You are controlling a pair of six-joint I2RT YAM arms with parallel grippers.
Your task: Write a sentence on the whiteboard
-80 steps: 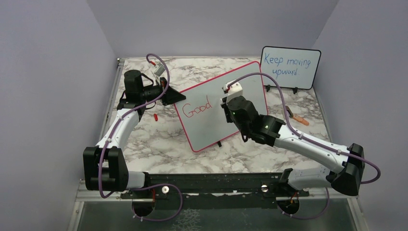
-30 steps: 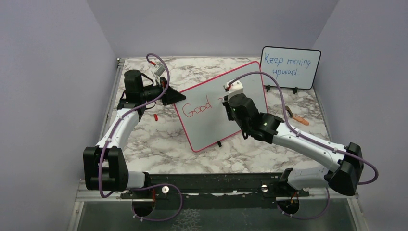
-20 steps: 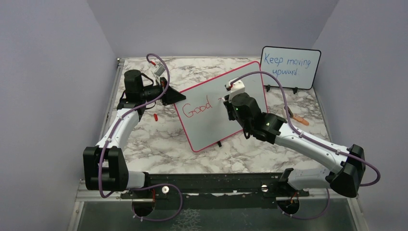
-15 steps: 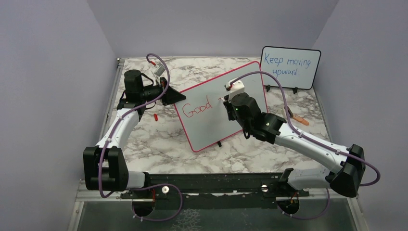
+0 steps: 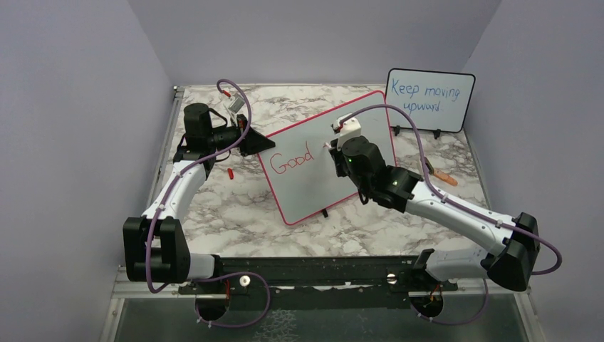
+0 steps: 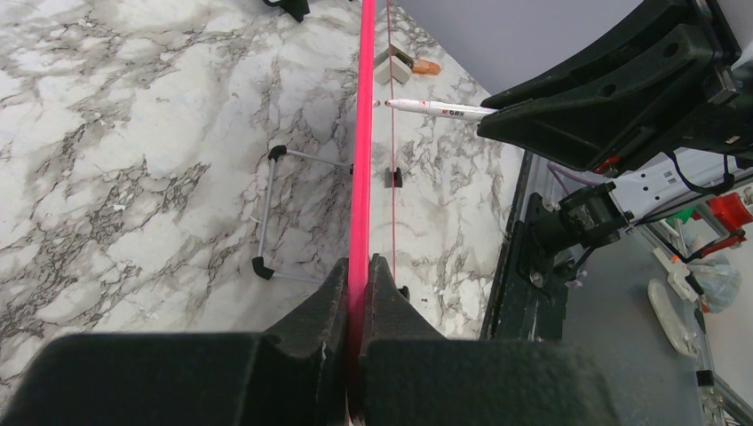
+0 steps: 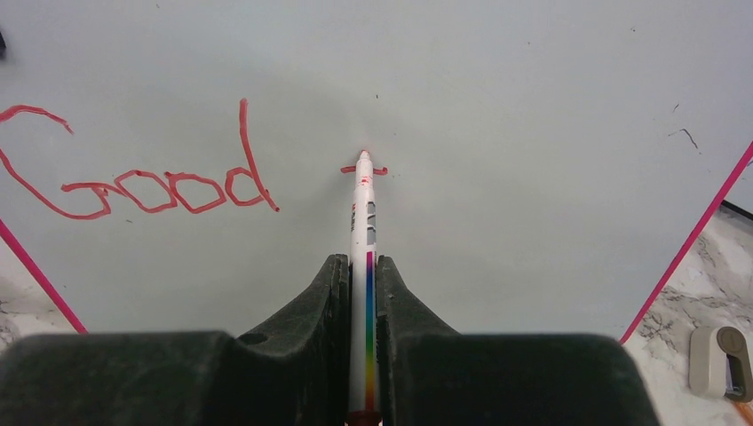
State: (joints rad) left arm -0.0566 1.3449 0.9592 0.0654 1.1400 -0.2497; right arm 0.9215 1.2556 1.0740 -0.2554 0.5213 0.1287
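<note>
- The whiteboard (image 5: pixel 306 191) — red-framed, tilted — stands mid-frame; the sentence (image 5: pixel 293 157) reads "Good" plus a short stroke.
- The left gripper (image 6: pixel 360 271) clenches its left edge; the right gripper (image 7: pixel 362 266) grasps the marker (image 7: pixel 363 200), tip on the board — bare white rightward.

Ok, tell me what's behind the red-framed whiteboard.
From the left wrist view, a wire stand with black feet sits right behind the whiteboard on the marble table. From above, the board hides it.

The marble bench (image 5: pixel 235 206) carries the whiteboard (image 5: pixel 306 189); left of it lies a small red piece (image 5: pixel 230 172), right of it an orange piece (image 5: pixel 444 177).
</note>
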